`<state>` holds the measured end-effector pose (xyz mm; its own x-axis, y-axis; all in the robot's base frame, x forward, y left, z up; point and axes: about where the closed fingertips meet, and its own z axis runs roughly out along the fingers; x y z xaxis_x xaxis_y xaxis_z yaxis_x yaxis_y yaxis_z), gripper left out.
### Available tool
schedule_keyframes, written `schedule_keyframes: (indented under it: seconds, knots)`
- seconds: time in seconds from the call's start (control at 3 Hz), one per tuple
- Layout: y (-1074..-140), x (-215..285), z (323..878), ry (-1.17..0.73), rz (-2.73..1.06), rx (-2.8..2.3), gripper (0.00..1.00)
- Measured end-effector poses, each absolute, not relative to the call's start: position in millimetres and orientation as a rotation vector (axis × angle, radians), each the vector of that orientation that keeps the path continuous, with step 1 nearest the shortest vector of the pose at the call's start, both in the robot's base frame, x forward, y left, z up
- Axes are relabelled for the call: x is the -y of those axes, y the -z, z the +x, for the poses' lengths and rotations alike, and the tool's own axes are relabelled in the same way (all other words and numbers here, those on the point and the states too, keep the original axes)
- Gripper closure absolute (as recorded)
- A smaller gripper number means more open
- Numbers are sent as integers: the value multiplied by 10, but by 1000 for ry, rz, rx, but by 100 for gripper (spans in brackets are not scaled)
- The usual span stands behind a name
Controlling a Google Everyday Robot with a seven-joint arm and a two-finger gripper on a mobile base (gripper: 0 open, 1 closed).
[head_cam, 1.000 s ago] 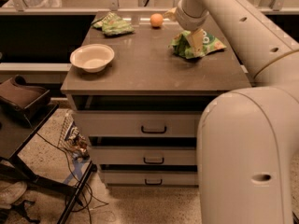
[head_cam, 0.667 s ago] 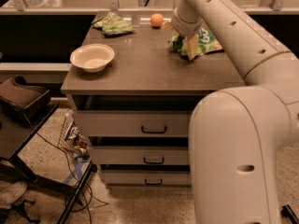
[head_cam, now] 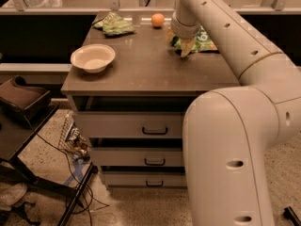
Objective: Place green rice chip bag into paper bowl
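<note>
The green rice chip bag (head_cam: 203, 40) lies at the back right of the brown cabinet top, bright green with white lettering, partly hidden by my arm. My gripper (head_cam: 182, 47) is down at the bag's left edge, touching or just over it. The paper bowl (head_cam: 93, 58) stands empty at the front left of the top, well apart from the bag and the gripper.
A paler mottled green bag (head_cam: 113, 25) lies at the back left and an orange fruit (head_cam: 158, 20) at the back middle. The cabinet top (head_cam: 141, 69) has drawers below it. A dark chair (head_cam: 21, 98) and floor cables are at the left. My large white arm fills the right side.
My arm has swung a little to the left and now stands over the left part of the chip bag. The bowl, the pale bag and the orange have not moved.
</note>
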<state>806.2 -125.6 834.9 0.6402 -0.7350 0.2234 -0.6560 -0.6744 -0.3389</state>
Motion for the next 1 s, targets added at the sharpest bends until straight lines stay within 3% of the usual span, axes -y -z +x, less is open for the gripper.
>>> schedule_keyframes:
  seconds: [0.33, 0.67, 1.0]
  knots:
    - [-8326, 1252, 8067, 505, -2637, -1135, 12]
    - [-8317, 1247, 8082, 504, -2636, -1135, 0]
    - [-8295, 1241, 8130, 506, -2629, -1135, 0]
